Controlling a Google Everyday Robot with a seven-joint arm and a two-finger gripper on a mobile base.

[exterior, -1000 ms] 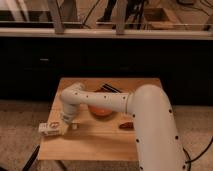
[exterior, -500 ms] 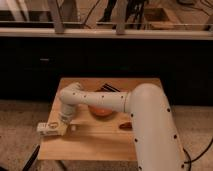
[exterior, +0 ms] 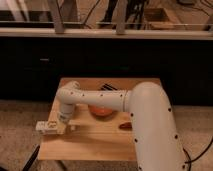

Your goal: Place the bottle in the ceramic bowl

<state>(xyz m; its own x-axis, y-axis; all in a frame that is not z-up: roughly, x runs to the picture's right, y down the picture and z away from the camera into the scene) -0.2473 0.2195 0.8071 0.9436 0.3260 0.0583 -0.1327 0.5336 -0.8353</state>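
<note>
The arm [exterior: 100, 97] stretches across above the ceramic bowl [exterior: 102, 112], wrist bent downward. Well beyond the bowl, the gripper [exterior: 59, 126] is shut on nothing.

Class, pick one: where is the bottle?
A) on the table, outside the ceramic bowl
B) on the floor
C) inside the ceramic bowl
A: the bottle sits on the table, apart from the ceramic bowl.

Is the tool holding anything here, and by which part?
The tool, at the left edge of the table, appears shut on nothing; its own housing sticks out sideways.
</note>
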